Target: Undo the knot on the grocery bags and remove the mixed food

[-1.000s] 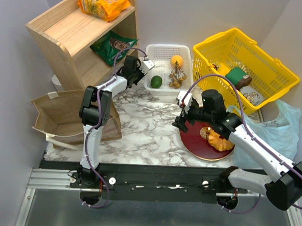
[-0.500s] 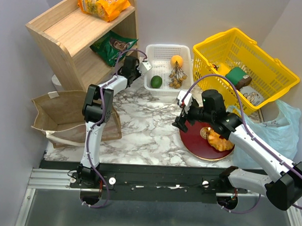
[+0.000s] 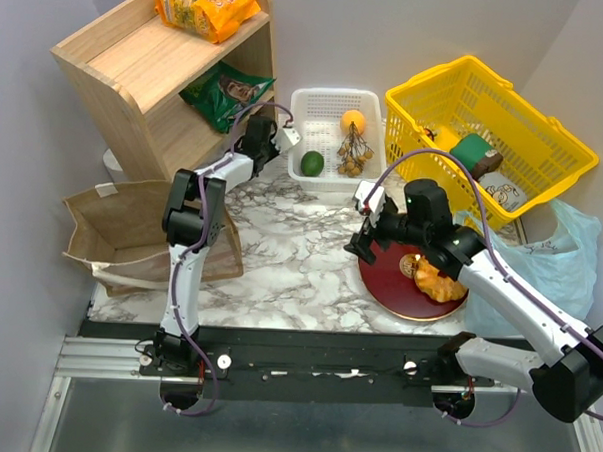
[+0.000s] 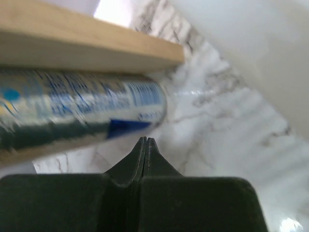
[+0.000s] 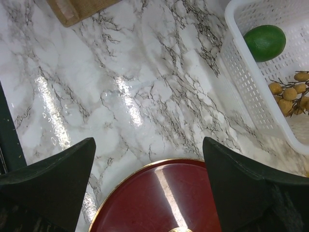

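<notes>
My left gripper is shut and empty at the wooden shelf's lower opening, beside the green snack packet. In the left wrist view its tips point at a blurred can under the shelf board. My right gripper stands open and empty over the left rim of the red plate, which bears the ring pastry. The brown paper bag lies at the left, the light blue plastic bag at the right; its knot does not show. Orange fruit, green fruit and brown bunch lie in the white basket.
The wooden shelf carries an orange snack packet on top. A yellow basket with a green box stands at the back right. The right wrist view shows the plate's rim, the white basket's wall and marble tabletop.
My left gripper has shifted a little left, closer into the shelf's lower opening. The right arm has not moved.
</notes>
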